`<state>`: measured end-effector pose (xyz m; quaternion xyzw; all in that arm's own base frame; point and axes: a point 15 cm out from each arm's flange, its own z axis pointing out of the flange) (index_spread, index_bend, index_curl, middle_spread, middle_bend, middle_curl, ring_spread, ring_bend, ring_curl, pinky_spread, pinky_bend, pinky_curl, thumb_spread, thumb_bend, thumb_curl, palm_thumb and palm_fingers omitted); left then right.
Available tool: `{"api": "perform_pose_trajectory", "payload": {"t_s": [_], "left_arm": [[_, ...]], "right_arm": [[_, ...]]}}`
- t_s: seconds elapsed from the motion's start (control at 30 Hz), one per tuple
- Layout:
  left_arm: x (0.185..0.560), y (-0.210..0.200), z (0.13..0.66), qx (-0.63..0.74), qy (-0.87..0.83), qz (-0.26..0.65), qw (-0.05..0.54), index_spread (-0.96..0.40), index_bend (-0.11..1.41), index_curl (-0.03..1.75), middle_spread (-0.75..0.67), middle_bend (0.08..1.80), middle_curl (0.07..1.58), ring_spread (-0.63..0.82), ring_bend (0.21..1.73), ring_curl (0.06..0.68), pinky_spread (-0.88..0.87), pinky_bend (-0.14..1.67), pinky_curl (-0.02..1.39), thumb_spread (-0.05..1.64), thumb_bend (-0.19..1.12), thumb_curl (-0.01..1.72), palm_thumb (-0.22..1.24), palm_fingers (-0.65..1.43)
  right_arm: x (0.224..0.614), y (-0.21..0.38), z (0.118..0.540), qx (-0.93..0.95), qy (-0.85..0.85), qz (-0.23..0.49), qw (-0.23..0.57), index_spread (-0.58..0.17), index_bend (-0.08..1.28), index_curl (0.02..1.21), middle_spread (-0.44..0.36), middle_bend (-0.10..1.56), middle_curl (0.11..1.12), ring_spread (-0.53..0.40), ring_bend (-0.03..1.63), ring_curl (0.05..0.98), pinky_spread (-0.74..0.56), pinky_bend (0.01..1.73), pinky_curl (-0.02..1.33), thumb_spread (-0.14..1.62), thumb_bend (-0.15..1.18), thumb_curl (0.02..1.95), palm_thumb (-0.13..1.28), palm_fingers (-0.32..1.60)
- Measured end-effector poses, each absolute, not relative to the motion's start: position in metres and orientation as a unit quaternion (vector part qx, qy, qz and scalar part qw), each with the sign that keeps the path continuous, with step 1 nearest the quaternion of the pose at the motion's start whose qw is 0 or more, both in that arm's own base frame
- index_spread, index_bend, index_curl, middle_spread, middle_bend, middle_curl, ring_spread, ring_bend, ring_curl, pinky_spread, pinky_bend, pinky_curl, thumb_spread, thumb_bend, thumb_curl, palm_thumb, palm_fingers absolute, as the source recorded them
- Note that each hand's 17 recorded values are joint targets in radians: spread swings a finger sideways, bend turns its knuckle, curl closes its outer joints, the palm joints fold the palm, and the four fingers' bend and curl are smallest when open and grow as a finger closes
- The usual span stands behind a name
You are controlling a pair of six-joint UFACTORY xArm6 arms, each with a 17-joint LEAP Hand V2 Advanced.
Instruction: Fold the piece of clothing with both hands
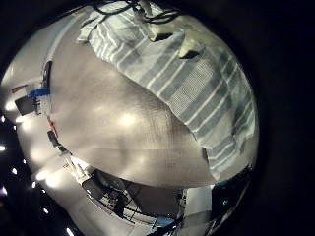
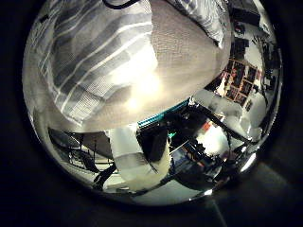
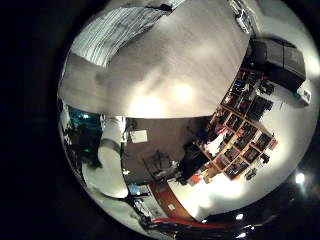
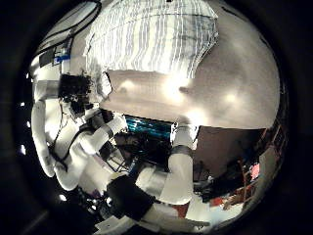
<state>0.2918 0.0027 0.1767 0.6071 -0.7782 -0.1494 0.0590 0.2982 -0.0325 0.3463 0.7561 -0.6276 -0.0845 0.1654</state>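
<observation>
A striped piece of clothing (image 1: 177, 69) lies spread on the table (image 1: 118, 128) in the left little finger side palm view, away from that palm. In the left thumb side palm view the clothing (image 2: 95, 52) fills much of the picture, close below the palm. In the right little finger side palm view it (image 3: 115, 35) lies at the far part of the table (image 3: 185, 70). In the right thumb side palm view it (image 4: 152, 39) lies flat, and a hand (image 4: 80, 90) on a white arm hangs beside the table's edge.
A bare stretch of table (image 4: 230, 88) lies beside the clothing. Shelves full of things (image 3: 235, 125) stand beyond the table's edge and also show in the left thumb side palm view (image 2: 241, 80). Small things (image 1: 39, 96) sit past the table's edge.
</observation>
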Motion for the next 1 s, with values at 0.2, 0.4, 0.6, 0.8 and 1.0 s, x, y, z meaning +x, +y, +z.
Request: {"api": "perform_pose_trajectory", "payload": {"t_s": [0.2, 0.4, 0.6, 0.8, 1.0], "left_arm": [[0.298, 0.000, 0.169, 0.609, -0.774, -0.163, 0.046, 0.09, 0.19, 0.34, 0.21, 0.31, 0.37, 0.41, 0.62, 0.196, 0.40, 0.35, 0.31, 0.82, -0.02, 0.35, 0.21, 0.21], [0.299, 0.001, 0.163, 0.608, -0.770, -0.185, 0.054, -0.02, 0.21, 0.39, -0.01, 0.62, 0.49, 0.09, 0.67, 0.196, 0.18, 0.28, 0.29, 0.89, 0.01, 0.36, 0.37, 0.58], [0.311, -0.001, 0.170, 0.616, -0.767, -0.176, 0.044, -0.20, 0.20, 0.46, -0.26, 0.80, 0.65, -0.34, 1.00, 0.331, -0.28, 0.67, 0.43, 0.99, 0.08, 0.40, 0.66, 1.08], [0.327, -0.003, 0.195, 0.621, -0.768, -0.154, 0.024, -0.38, 0.35, 0.62, -0.40, 0.89, 0.78, -0.46, 1.19, 0.440, -0.49, 0.97, 0.57, 1.05, 0.09, 0.46, 0.80, 1.15], [0.327, -0.004, 0.226, 0.613, -0.771, -0.166, 0.032, -0.51, 0.45, 0.78, -0.48, 0.96, 0.86, -0.47, 1.28, 0.485, -0.56, 1.08, 0.64, 1.04, 0.05, 0.51, 0.84, 1.09]], "right_arm": [[0.300, -0.033, 0.346, 0.756, -0.627, -0.085, 0.166, -0.366, 0.15, 0.25, -0.002, 0.25, 0.35, 0.112, 0.51, 0.226, 0.38, 0.52, 0.27, 1.13, -0.02, 0.25, 0.08, 0.16], [0.302, -0.033, 0.344, 0.756, -0.627, -0.088, 0.168, -0.365, 0.15, 0.25, -0.002, 0.25, 0.35, 0.114, 0.51, 0.227, 0.38, 0.52, 0.27, 1.13, -0.02, 0.25, 0.08, 0.16], [0.304, -0.033, 0.340, 0.755, -0.626, -0.092, 0.172, -0.365, 0.15, 0.25, -0.002, 0.25, 0.35, 0.107, 0.52, 0.230, 0.38, 0.52, 0.27, 1.13, -0.02, 0.24, 0.08, 0.17], [0.307, -0.031, 0.324, 0.755, -0.619, -0.111, 0.187, -0.362, 0.14, 0.24, -0.020, 0.28, 0.36, 0.052, 0.59, 0.242, 0.36, 0.52, 0.26, 1.14, -0.01, 0.25, 0.11, 0.23], [0.328, -0.024, 0.295, 0.762, -0.610, -0.109, 0.185, -0.307, 0.15, 0.25, -0.059, 0.33, 0.38, -0.050, 0.68, 0.269, 0.28, 0.51, 0.25, 1.18, 0.01, 0.27, 0.24, 0.31]]}}
